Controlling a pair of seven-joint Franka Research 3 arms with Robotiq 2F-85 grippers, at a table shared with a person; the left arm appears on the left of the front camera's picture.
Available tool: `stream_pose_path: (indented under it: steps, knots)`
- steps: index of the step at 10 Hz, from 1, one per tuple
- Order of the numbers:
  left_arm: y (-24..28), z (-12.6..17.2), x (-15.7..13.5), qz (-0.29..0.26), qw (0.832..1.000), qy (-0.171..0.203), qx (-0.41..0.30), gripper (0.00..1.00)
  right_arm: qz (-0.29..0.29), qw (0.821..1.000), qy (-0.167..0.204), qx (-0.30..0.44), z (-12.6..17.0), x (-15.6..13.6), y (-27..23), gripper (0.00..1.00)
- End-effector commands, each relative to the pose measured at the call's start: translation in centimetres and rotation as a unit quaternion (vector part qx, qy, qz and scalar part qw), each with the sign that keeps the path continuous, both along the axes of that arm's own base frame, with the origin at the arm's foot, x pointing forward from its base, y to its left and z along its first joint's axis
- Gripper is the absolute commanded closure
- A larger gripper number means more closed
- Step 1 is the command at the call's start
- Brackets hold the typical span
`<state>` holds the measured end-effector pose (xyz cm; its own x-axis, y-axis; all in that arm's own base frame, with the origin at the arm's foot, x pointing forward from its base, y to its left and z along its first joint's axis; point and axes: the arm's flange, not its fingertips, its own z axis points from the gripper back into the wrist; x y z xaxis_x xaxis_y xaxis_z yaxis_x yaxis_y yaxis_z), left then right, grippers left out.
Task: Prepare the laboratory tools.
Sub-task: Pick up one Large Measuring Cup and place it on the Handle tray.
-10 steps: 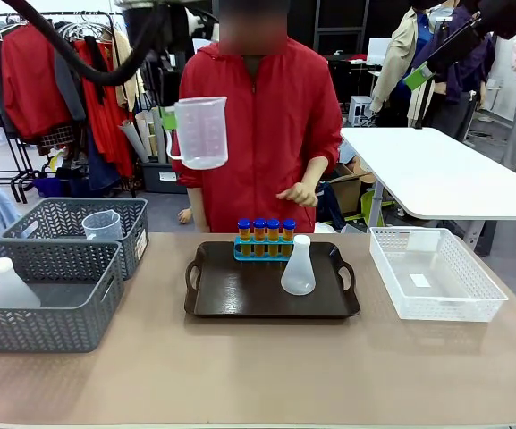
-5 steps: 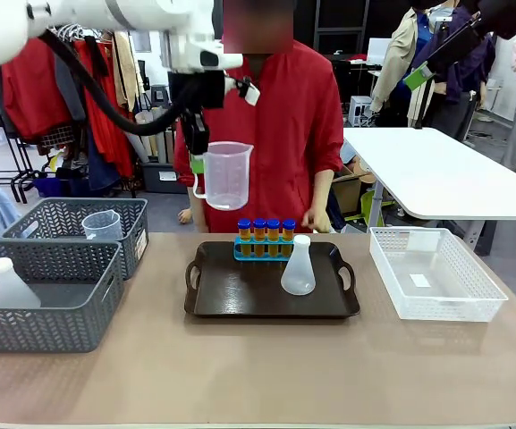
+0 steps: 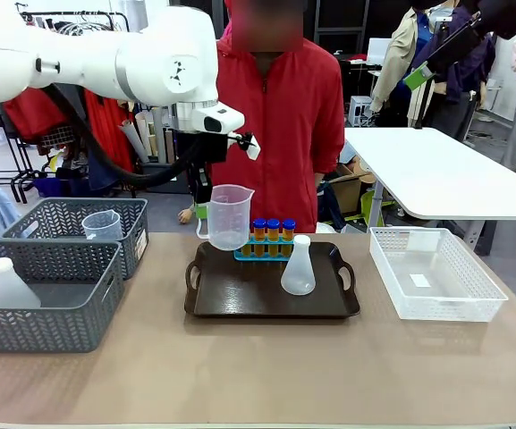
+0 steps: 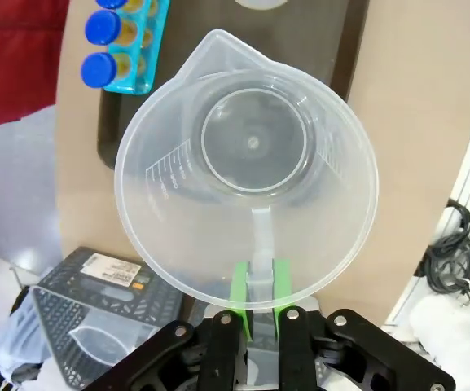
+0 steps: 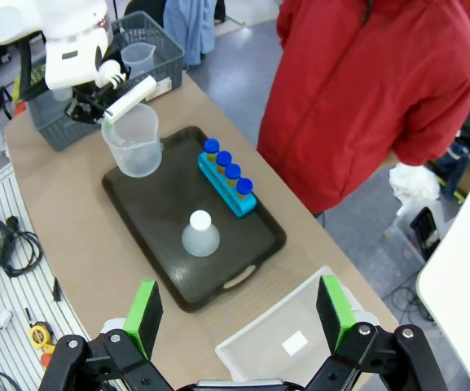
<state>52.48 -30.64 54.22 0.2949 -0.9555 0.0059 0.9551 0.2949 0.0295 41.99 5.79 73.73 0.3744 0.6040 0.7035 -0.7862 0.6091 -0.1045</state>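
Front view: the left gripper (image 3: 203, 211) holds the beaker (image 3: 228, 216) by its handle, just above the far-left corner of the tray (image 3: 271, 308), beside the tubes (image 3: 273, 231) and near the flask (image 3: 298, 266).

Left wrist view: the green pads (image 4: 239, 295) pinch the thin handle. The beaker looks empty, so probably light, stiff and a little slippery; the handle seems the best hold.

Right wrist view: the right gripper (image 5: 240, 314) stands wide and empty, high over the table.

Beaker (image 3: 228, 217) above tray (image 3: 240, 299) left-rear, flask (image 3: 298, 266) right, tubes (image 3: 273, 234) behind
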Motion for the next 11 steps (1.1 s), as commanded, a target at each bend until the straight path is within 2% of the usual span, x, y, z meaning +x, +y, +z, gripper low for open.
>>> stream_pose_path:
  steps: [1, 5, 6, 7, 11]
  knots:
    - [-0.1, 0.7, 0.3, 0.001, 1.000, -0.002, 0.000, 1.00, 0.002, 1.000, -0.001, 0.001, 0.1, -0.1, 0.0, 0.00]
    - [-0.1, 0.3, 0.1, 0.000, 1.000, -0.002, -0.002, 1.00, 0.002, 1.000, -0.001, 0.001, 0.1, -0.1, 0.0, 0.00]
    - [-0.5, -1.0, 0.7, -0.013, 0.999, -0.028, 0.009, 1.00, 0.002, 1.000, -0.001, 0.001, 0.1, -0.1, 0.0, 0.00]
    - [-0.9, -2.6, 1.2, -0.019, 0.999, -0.038, -0.001, 1.00, 0.002, 1.000, -0.001, 0.001, 0.1, -0.1, 0.0, 0.00]
    - [-2.1, -8.6, 2.3, -0.036, 0.999, -0.036, 0.008, 1.00, 0.002, 1.000, -0.001, 0.001, 0.1, -0.1, 0.0, 0.00]
